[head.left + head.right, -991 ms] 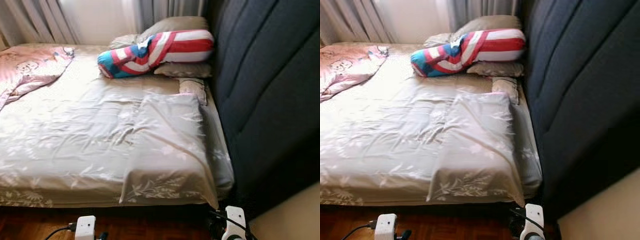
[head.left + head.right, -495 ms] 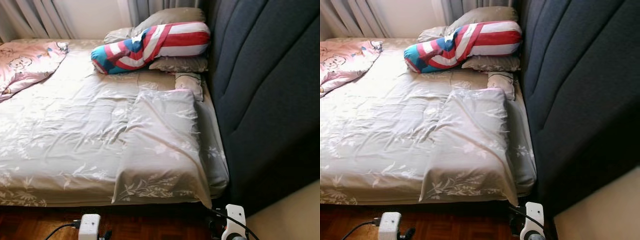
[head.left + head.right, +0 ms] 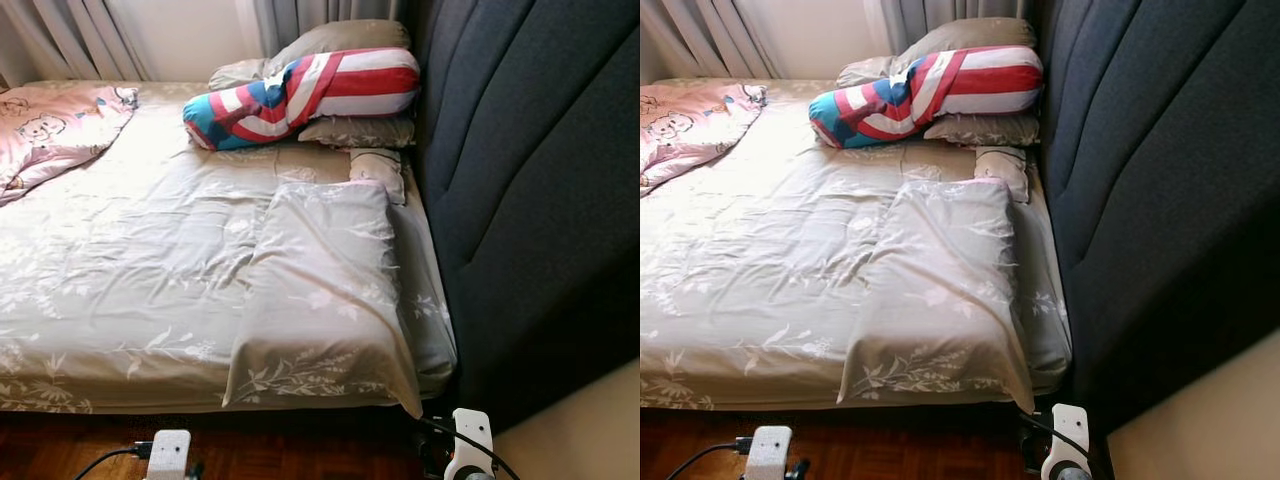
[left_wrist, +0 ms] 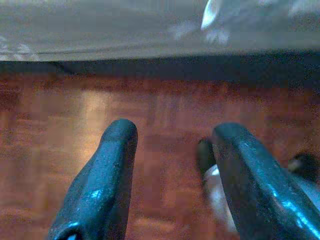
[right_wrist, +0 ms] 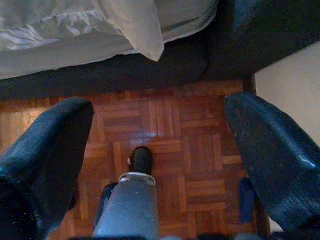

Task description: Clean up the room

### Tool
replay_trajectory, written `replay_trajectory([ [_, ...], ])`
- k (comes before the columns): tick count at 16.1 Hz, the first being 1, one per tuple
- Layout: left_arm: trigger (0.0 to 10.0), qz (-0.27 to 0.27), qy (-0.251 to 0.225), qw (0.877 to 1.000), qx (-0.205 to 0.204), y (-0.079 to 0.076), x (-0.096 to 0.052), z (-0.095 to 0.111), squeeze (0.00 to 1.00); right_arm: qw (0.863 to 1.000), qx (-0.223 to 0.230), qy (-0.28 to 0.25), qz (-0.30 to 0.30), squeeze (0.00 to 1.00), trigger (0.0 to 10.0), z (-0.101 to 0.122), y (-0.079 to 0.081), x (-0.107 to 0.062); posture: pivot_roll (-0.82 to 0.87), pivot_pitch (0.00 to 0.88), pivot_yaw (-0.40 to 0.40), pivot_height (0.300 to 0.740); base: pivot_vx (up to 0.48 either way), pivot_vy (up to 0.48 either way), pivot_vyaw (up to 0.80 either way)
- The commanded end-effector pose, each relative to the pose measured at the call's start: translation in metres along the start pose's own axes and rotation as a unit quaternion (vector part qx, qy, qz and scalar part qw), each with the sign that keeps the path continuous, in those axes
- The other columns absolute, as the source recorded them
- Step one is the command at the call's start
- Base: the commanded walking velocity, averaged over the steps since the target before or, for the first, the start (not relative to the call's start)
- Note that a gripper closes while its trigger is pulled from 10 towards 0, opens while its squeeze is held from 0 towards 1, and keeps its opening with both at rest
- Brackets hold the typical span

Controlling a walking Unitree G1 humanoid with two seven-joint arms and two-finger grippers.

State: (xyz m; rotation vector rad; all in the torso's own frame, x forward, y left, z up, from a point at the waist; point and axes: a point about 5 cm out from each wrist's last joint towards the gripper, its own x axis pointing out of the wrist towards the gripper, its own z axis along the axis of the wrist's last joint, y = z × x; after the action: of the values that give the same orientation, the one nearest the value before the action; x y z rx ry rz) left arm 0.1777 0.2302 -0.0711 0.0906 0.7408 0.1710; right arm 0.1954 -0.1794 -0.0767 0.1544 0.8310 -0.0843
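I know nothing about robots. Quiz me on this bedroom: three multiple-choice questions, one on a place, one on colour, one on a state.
1. Where does the striped bolster lie?
A. On the floor
B. On the pillows by the headboard
C. Under the bed

2. What colour is the blanket at the bed's far left?
A. Pink
B. Green
C. Black

3. How are the right gripper's fingers?
A. Shut on a pillow
B. Shut, empty
C. Open, empty

Answers: 1 B, it rests on the pillows beside the headboard. 2 A, pink with cartoon prints. 3 C, the fingers stand wide apart over the floor.

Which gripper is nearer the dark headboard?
Right. The right gripper hangs by the bed's corner beside the headboard; the left gripper hangs farther along the bed's edge.
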Motion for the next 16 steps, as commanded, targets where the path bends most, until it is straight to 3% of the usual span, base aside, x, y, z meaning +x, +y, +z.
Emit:
replay_trajectory([
  [1, 10.0, -0.003, -0.002, 1.000, -0.019, 0.000, -0.003, -0.006, 0.00, 1.000, -0.001, -0.010, 0.003, 0.00, 10.0, 0.003, -0.001, 0.000, 0.06, 0.056, -0.045, 0.740, 0.000, 0.000, 0.00],
  [4, 10.0, -0.005, -0.033, 0.999, -0.030, -0.002, -0.005, -0.002, 0.00, 0.998, 0.002, -0.054, 0.012, 0.00, 10.0, 0.020, 0.000, 0.002, 0.06, 0.049, -0.050, 0.740, 0.000, 0.000, 0.00],
  [5, 10.0, -0.018, -0.100, 0.995, 0.000, -0.003, 0.001, 0.025, 0.00, 0.996, -0.001, -0.082, 0.020, 0.00, 10.0, 0.031, 0.001, 0.003, 0.05, 0.046, -0.051, 0.740, 0.000, 0.000, 0.00],
  [6, 10.0, -0.024, -0.226, 0.974, 0.008, -0.003, 0.006, 0.084, 0.00, 0.994, -0.003, -0.105, 0.027, 0.00, 10.0, 0.040, 0.003, 0.003, 0.05, 0.043, -0.051, 0.740, 0.000, 0.000, 0.00],
  [7, 10.0, -0.020, -0.279, 0.960, 0.005, -0.002, 0.003, 0.107, 0.00, 0.991, -0.003, -0.126, 0.037, 0.00, 10.0, 0.048, 0.005, 0.003, 0.05, 0.042, -0.051, 0.740, 0.000, 0.000, 0.00],
  [9, 10.0, -0.011, -0.337, 0.941, 0.001, 0.007, -0.005, 0.131, 0.00, 0.982, 0.002, -0.182, 0.053, 0.00, 10.0, 0.071, 0.008, 0.002, 0.04, 0.039, -0.054, 0.740, 0.000, 0.000, 0.00],
  [12, 10.0, -0.015, -0.386, 0.922, -0.003, 0.008, -0.013, 0.154, 0.00, 0.969, 0.002, -0.243, 0.055, 0.00, 10.0, 0.090, 0.008, -0.002, 0.05, 0.048, -0.062, 0.740, 0.000, 0.000, 0.00],
  [14, 10.0, -0.057, -0.388, 0.920, 0.010, -0.002, -0.016, 0.158, 0.00, 0.959, 0.008, -0.278, 0.049, 0.00, 10.0, 0.098, 0.008, -0.006, 0.05, 0.063, -0.062, 0.740, 0.000, 0.000, 0.00],
  [16, 10.0, -0.060, -0.379, 0.923, -0.008, -0.006, -0.020, 0.154, 0.00, 0.951, 0.006, -0.304, 0.050, 0.00, 10.0, 0.101, 0.008, -0.012, 0.04, 0.077, -0.061, 0.740, 0.000, 0.000, 0.00],
])
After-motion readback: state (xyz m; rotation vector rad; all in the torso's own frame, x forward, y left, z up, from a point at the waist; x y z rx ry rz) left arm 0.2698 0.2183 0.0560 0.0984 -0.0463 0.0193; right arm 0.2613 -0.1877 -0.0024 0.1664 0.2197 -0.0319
